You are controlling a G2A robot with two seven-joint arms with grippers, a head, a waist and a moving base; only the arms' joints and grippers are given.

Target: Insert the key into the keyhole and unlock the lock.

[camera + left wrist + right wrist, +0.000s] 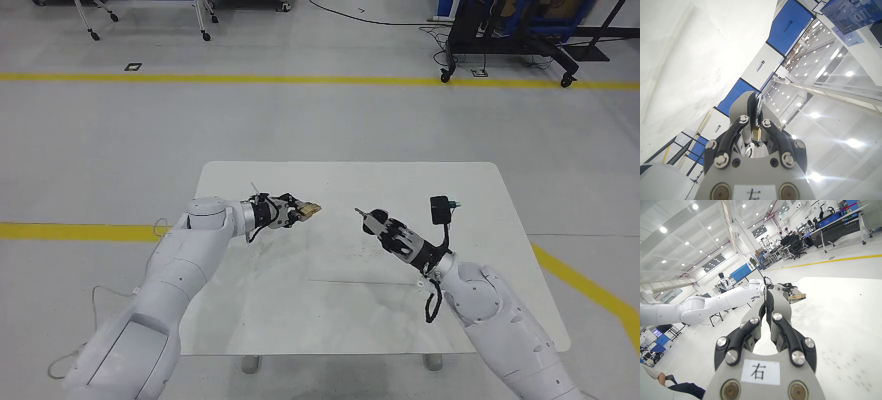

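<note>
Right gripper point(768, 294): my fingers are pressed flat together. A thin silvery sliver sticks out past the tips, the key point(765, 280) as far as I can tell. Most of it is hidden between the pads.

Left gripper point(756, 109): pinching the lock point(757, 130), a small brass padlock. Its body sits between my two fingers, and the silver shackle point(761, 102) shows near the tips.

From above, both grippers are raised over the white table point(300, 330), facing each other across its middle. Left gripper point(290, 211) holds the lock point(309, 209) with the brass end pointing at the right gripper point(372, 222). The key point(358, 212) points back toward the lock. The two are near each other but not touching, with bare tabletop between them.

From the right wrist, the lock point(797, 297) lies beyond my fingertips, off to one side of the key's line.
</note>
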